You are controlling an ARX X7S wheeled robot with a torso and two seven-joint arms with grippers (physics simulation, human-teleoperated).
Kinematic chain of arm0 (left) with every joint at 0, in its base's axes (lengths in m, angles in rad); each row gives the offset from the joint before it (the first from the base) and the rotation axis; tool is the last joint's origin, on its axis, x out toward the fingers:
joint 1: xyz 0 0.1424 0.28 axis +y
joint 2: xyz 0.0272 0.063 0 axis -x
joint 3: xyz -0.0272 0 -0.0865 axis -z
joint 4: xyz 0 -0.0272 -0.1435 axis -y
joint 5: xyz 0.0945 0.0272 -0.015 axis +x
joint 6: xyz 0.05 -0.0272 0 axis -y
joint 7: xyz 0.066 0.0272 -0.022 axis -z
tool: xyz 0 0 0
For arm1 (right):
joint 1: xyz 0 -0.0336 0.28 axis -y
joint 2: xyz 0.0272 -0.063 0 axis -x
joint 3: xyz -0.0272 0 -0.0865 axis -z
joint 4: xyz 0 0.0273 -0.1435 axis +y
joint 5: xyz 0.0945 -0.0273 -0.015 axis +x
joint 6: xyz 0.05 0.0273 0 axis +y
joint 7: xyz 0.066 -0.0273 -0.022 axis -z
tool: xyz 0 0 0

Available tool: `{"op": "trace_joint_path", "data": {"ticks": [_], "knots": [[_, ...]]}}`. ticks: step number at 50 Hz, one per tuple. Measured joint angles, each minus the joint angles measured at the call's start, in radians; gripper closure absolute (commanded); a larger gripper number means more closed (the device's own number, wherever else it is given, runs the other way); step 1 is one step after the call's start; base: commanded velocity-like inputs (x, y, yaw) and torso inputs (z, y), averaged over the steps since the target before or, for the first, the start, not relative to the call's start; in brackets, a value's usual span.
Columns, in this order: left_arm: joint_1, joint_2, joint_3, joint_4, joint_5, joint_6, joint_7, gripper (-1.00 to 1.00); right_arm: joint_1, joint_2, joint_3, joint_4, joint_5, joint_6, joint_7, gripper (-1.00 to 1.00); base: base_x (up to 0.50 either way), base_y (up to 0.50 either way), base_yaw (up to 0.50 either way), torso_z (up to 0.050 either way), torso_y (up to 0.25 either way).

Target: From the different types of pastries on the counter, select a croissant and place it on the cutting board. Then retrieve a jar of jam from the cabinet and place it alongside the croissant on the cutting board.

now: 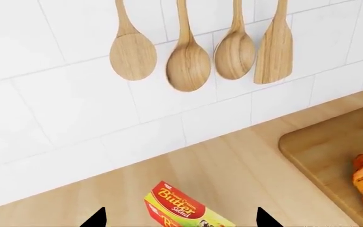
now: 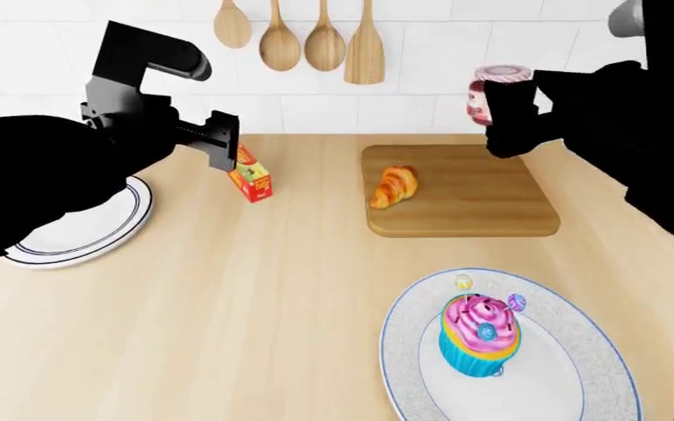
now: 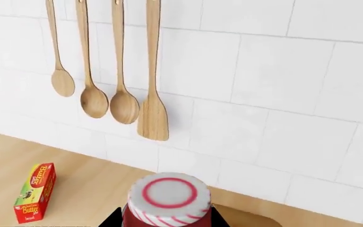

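The left gripper (image 2: 229, 149) hangs open and empty above the butter box (image 2: 252, 180) while the croissant (image 2: 395, 186) already lies on the cutting board (image 2: 477, 210); at right, the right gripper (image 2: 504, 118) holds the jar of jam (image 2: 497, 90) aloft above the board's far edge, not yet set down.

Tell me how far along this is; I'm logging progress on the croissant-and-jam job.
Done: the croissant lies on the cutting board. In hand: the right gripper holds the jar of jam in the air above the board's far edge. Left: lowering the jar onto the bare board beside the croissant and letting go. The left gripper hangs empty near the butter box.
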Motion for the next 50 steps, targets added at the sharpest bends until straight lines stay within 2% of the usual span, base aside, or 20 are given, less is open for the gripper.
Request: {"op": "trace_joint_path", "data": {"ticks": [8,24,40,50], "knots": [[0.006,0.003,-0.001,0.001,0.0,0.001,-0.001,-1.0,-0.093,-0.014,0.041,-0.041,0.011,-0.021,0.021,1.0,0.0,0.0,0.0,0.0,0.001],[0.013,0.007,-0.002,0.002,0.0,0.002,-0.002,-1.0,-0.236,-0.001,0.008,-0.043,-0.047,-0.148,0.011,1.0,0.0,0.0,0.0,0.0,0.0],[0.016,0.009,-0.005,0.003,0.002,0.003,-0.001,-1.0,-0.25,0.013,-0.005,-0.061,-0.053,-0.16,0.016,1.0,0.0,0.0,0.0,0.0,0.001],[0.019,0.016,-0.005,-0.005,0.006,0.005,0.005,-1.0,-0.215,0.001,-0.076,0.081,-0.128,-0.273,-0.016,1.0,0.0,0.0,0.0,0.0,0.0]]}}
